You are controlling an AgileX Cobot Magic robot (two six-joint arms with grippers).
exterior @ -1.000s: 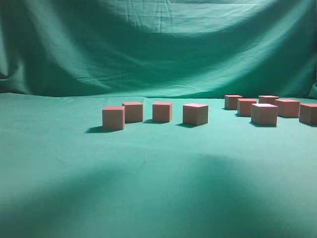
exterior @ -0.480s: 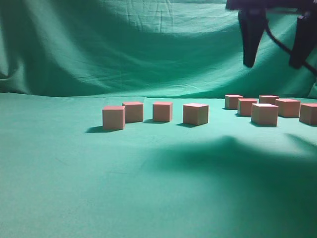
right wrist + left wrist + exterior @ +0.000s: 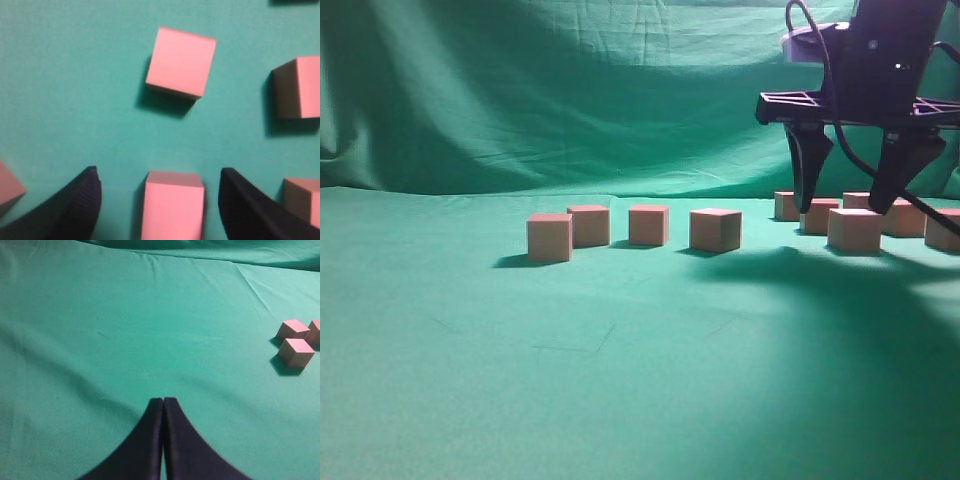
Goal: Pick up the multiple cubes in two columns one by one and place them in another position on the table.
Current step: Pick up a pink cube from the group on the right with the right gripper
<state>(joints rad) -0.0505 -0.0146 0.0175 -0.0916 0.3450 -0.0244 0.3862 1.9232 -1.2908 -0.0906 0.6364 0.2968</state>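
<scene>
Green cloth covers the table (image 3: 620, 380), and nothing lies on the near part of it. A bit further back, 4 cubes stand in a loose row on the left side. On the right side is the other bunch, and I count 5 or 6 cubes there.

My right gripper (image 3: 853, 200) hangs over that right bunch with its 2 fingers wide apart. It has hold of nothing. In the right wrist view, 1 cube (image 3: 172, 205) sits right between my fingers, and it looks to me like the 1 to pick.

To do this well, I think I should go straight down so 1 finger lands on each side of that cube. It looks a little closer to my right finger, so I would slide over a bit first. Other cubes sit near on both sides, so I must not bump them. Then I squeeze on the flat sides and lift slowly.

My left gripper (image 3: 163, 410) is pressed tight together and has nothing in it. It points at bare cloth, with 3 cubes well off to its right.

Some things are hard to see. My right gripper hides part of the far cubes. The edge of the view cuts off the last cube on the right.
</scene>
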